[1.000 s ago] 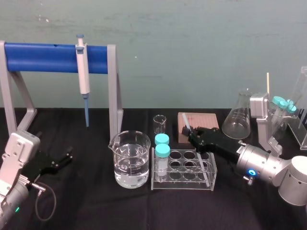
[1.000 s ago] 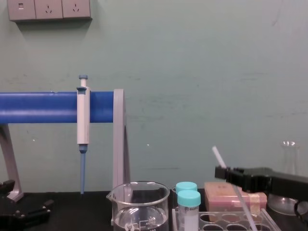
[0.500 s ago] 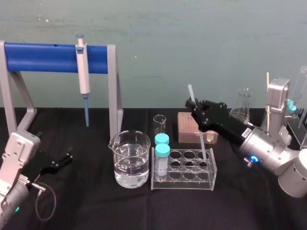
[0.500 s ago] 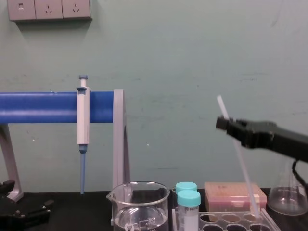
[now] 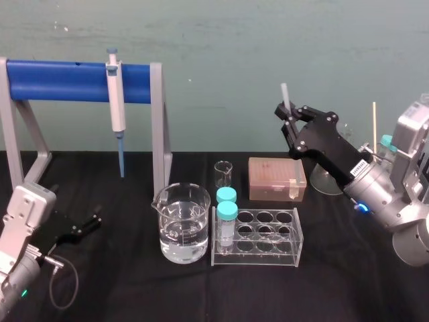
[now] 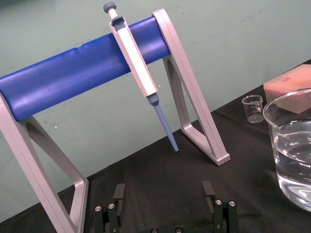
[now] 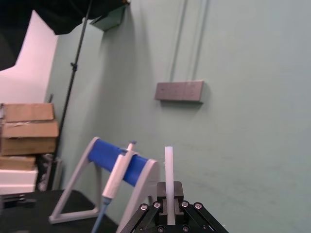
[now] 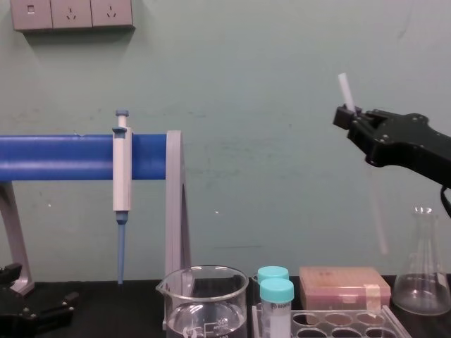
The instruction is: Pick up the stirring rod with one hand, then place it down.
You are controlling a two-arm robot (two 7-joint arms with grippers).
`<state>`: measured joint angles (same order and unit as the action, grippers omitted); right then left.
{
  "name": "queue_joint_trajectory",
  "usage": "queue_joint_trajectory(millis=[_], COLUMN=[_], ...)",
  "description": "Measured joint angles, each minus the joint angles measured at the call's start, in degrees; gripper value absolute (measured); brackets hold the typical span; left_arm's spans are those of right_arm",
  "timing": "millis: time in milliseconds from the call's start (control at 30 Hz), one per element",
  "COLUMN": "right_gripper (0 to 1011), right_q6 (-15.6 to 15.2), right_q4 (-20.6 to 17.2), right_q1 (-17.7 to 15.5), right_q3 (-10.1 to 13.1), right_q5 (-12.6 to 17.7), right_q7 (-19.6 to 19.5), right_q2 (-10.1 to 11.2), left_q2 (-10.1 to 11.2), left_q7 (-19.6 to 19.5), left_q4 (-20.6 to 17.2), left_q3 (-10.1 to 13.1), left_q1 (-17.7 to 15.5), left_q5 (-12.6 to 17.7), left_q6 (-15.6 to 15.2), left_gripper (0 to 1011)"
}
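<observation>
the right pincer (image 5: 288, 119) is up in the air at the right of the scene, well above the table (image 5: 134, 288), its fingers closed on the stirring rod (image 5: 285, 97). in the head view a short white stub of the rod stands out above the fingers, and the lower length is hard to make out against the black pincer body. the chest view gives the rest: from the right pincer (image 8: 350, 116) the stirring rod (image 8: 345, 90) runs down and to the right as a faint tilted line, its lower end hanging free above the pink box (image 8: 342, 280) and left of the flask (image 8: 421, 271), touching neither. the right wrist view looks along the right pincer (image 7: 169, 190) and shows the stirring rod (image 7: 168, 167) clamped squarely between the two fingers, its end reaching past them toward the far wall. the left pincer (image 5: 86, 225) rests low at the near left of the table; the left wrist view shows the left pincer (image 6: 164, 194) with its fingers spread wide and nothing between them, pointing toward the blue stand (image 6: 73, 73) where the pipette (image 6: 138, 68) hangs. in the middle of the table, a beaker (image 5: 181, 225) of clear liquid stands just left of the tube rack (image 5: 261, 238), with the pink box (image 5: 276, 178) beyond the rack.
</observation>
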<state>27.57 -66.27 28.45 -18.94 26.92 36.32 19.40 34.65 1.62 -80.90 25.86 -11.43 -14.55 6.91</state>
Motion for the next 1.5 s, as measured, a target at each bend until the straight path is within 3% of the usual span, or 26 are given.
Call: queue_joint_trajectory(millis=[167, 400, 667, 1500], right_gripper=[72, 72, 72, 72], right_q6=[3.20, 4.32, 4.57, 4.46], right_q4=[2.22, 4.18, 3.90, 4.00], right_q1=[-1.03, -3.08, -4.83, -4.54], right_q3=[1.65, 3.60, 4.22, 3.96], right_q5=[0.56, 3.25, 1.22, 1.70], right_q7=[-0.31, 0.92, 0.07, 0.44], right_q2=[-1.30, -2.69, -2.77, -2.68], left_q2=[0.00, 0.00, 0.00, 0.00], left_q7=[0.00, 0.00, 0.00, 0.00], left_q4=[0.00, 0.00, 0.00, 0.00], left_q3=[0.00, 0.00, 0.00, 0.00], left_q1=[0.00, 0.00, 0.00, 0.00], left_q5=[0.01, 0.00, 0.00, 0.00], left_q6=[0.00, 0.00, 0.00, 0.00], left_gripper=[1000, 1000, 1000, 1000])
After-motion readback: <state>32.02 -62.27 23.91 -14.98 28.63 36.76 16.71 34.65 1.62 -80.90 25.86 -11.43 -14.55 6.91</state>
